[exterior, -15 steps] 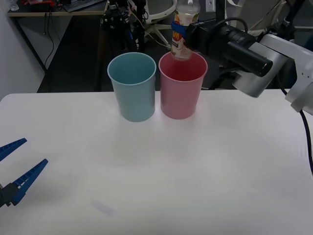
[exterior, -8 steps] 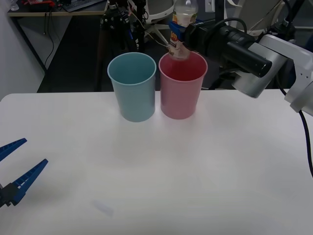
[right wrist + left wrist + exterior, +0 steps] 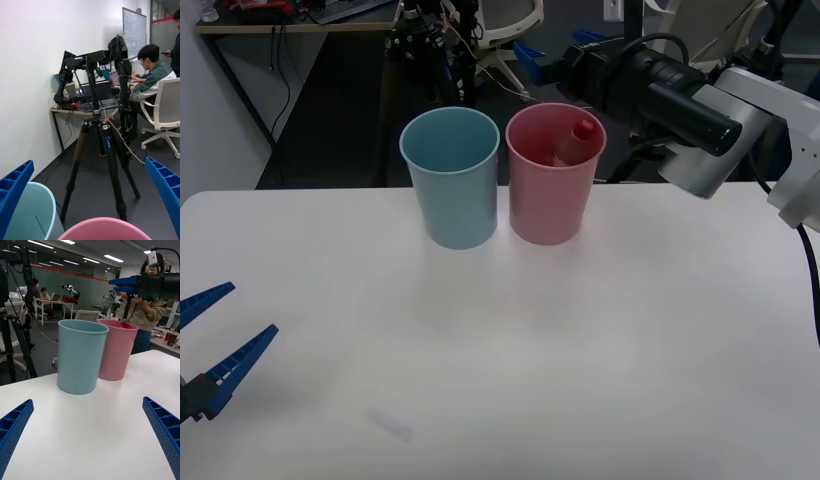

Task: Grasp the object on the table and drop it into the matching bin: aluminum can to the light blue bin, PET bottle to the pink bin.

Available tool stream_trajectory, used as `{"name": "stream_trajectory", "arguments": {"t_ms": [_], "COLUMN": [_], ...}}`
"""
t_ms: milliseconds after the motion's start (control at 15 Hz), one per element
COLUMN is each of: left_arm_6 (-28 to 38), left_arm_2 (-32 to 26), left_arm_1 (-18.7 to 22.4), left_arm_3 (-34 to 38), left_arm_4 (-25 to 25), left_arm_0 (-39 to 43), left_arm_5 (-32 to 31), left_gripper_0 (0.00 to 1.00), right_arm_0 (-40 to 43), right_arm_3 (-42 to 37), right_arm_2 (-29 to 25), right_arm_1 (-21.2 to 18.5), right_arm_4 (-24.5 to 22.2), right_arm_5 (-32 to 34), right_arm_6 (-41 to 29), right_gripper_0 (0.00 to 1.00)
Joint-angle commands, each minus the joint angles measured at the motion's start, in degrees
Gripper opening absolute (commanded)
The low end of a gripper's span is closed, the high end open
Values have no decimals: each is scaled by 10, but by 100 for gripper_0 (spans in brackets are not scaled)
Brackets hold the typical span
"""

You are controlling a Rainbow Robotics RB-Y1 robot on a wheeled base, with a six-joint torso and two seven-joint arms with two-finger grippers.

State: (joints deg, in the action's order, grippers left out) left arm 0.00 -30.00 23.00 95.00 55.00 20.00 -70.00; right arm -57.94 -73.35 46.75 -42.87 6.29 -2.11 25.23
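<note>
The PET bottle lies tilted inside the pink bin, its red cap just below the rim. The light blue bin stands close on the pink bin's left, at the back of the white table. My right gripper hangs open just behind and above the pink bin, holding nothing. In the right wrist view its fingers spread over the pink bin's rim and the light blue bin. My left gripper hangs open well above the table's front left.
From the left wrist view, both the light blue bin and the pink bin stand ahead of my left gripper, with the right gripper above them. A black tripod stands on the floor behind the table.
The right gripper opened and let go of the bottle, which dropped from above the rim down into the pink bin. The left arm has not moved.
</note>
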Motion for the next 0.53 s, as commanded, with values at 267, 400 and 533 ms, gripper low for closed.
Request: {"name": "stream_trajectory", "arguments": {"t_ms": [267,400,533], "left_arm_6": [0,0,0], "left_arm_2": [0,0,0], "left_arm_1": [0,0,0], "left_arm_3": [0,0,0], "left_arm_4": [0,0,0], "left_arm_0": [0,0,0], "left_arm_5": [0,0,0], "left_gripper_0": [100,100,100], "right_arm_0": [0,0,3], "right_arm_3": [0,-4,-18], "right_arm_2": [-1,0,-1], "right_arm_1": [-2,-5,-16], "right_arm_4": [4,6,14], "right_arm_5": [2,6,12], "right_arm_6": [0,4,12], "right_gripper_0": [100,100,100]}}
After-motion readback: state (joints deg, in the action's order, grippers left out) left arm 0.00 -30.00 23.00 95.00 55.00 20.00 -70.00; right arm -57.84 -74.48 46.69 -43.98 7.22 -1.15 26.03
